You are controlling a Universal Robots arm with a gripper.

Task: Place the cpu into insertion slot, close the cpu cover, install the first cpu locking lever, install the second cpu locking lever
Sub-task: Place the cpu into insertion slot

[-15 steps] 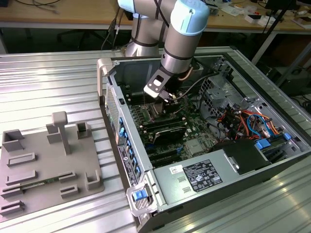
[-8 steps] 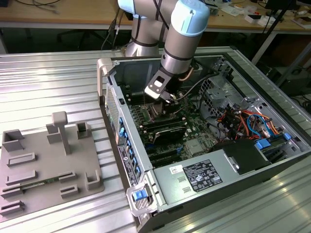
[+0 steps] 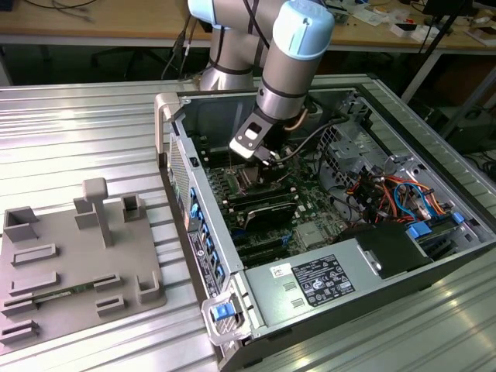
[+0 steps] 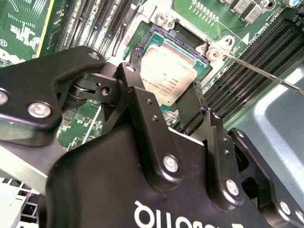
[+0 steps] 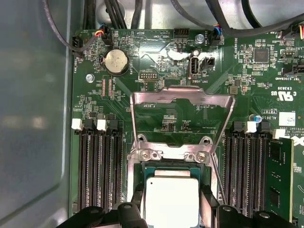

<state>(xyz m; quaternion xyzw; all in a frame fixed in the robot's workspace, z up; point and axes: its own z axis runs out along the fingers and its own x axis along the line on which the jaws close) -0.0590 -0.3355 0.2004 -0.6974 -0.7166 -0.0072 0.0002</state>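
The cpu (image 4: 168, 76) is being held, clamped between the jaws of the gripper (image 4: 161, 90), over the insertion slot (image 4: 178, 34), where a tilted release could bend pins.

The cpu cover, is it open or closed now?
Open: the cpu cover is swung back on its hinge, leaving the cpu uncovered.

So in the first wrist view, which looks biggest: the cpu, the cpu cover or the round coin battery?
Largest to smallest:
1. cpu cover, the raised frame
2. cpu, nearer the camera and partly cut off, so unsure
3. coin battery, clearly smallest
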